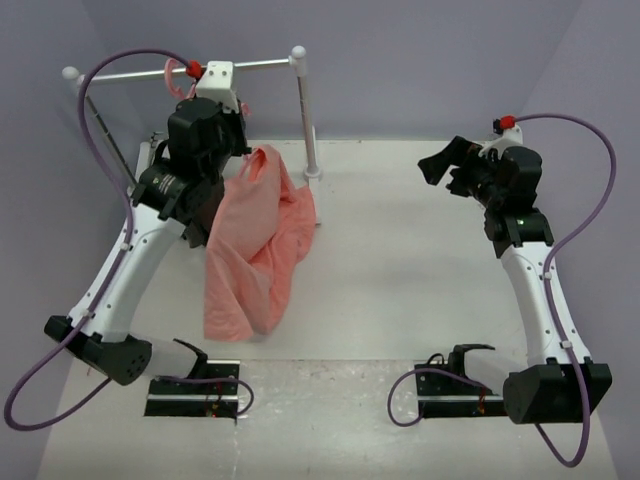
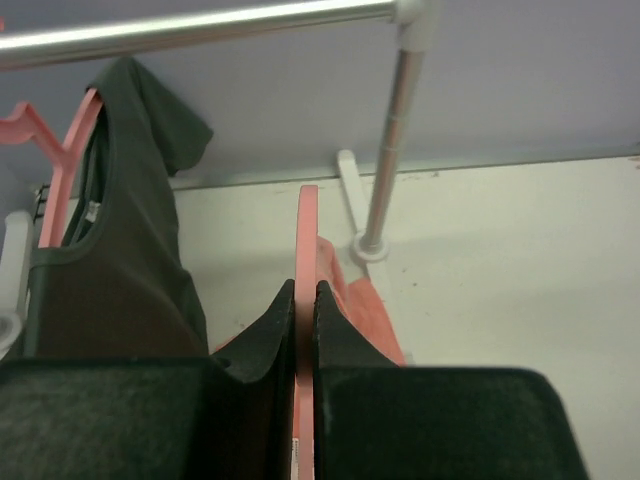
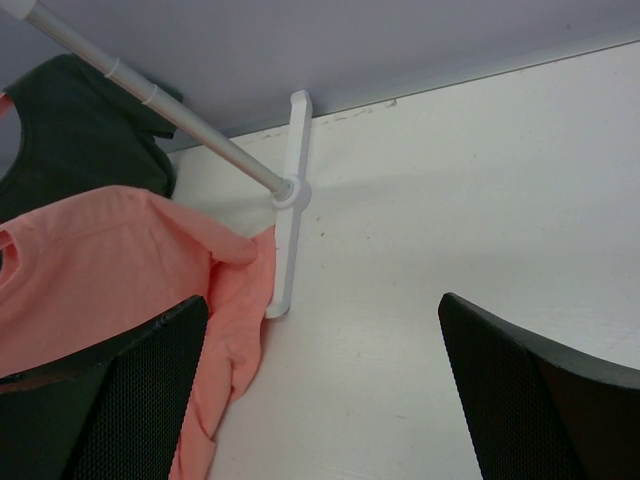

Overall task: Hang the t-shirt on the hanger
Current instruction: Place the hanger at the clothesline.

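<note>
Fingers (image 2: 268, 340) of the left gripper (image 2: 305, 292) are pressed together on the thin edge of the hanger (image 2: 307, 225), which is clamped between them and is seen edge-on, rising past their tips. Salmon fabric of the t-shirt (image 2: 362, 300) is seen just right of the clamped strip, below the fingertips. In the top view the t-shirt (image 1: 255, 250) is draped from the spot where the left gripper is raised. It falls in crumpled folds to the table (image 1: 400, 290), where its lower end is laid toward the near edge. How much of the hanger is inside the shirt cannot be told. Left of the held hanger, a dark grey shirt (image 2: 130, 260) is worn by a second pink hanger (image 2: 62, 165), hung below the rail (image 2: 200, 28). The rail is carried by a white post (image 2: 395, 140) at the far side of the table. Fingers (image 3: 150, 400) of the right gripper (image 3: 320, 303) are spread wide with nothing between them, and that gripper is held above the table, well apart from the t-shirt.
</note>
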Robot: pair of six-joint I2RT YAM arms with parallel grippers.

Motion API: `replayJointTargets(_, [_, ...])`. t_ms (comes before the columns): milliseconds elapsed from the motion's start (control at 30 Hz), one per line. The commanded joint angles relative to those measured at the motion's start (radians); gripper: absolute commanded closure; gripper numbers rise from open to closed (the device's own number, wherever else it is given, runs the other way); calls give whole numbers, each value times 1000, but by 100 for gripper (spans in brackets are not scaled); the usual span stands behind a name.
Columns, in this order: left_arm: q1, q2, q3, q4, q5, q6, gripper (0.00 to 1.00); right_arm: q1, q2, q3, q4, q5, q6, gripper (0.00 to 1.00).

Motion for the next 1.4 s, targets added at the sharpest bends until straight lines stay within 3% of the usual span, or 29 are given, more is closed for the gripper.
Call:
replayJointTargets(0, [86,45,35,135,52,-36,100,-2,-24,-47,83,-83,44,1])
replayJointTargets(267, [142,269,312,225,85,-44,100,-2,-49,-126,156,-153,92,1])
replayJointTargets(467, [164,415,518,219,19,-29,100,-2,-67,-157,177,-167,89,1])
replayJointTargets(733, [199,464,501,321,-19,5,100,-2,-64,-177,195,-183,89,1])
replayJointTargets(1000, [278,490,418,340,75,-38,100,-2,-53,-177,203,-196,90,1])
replayJointTargets(1367, [319,514,361,252,144,-66,100,12,-50,-172,205,-207,94,1])
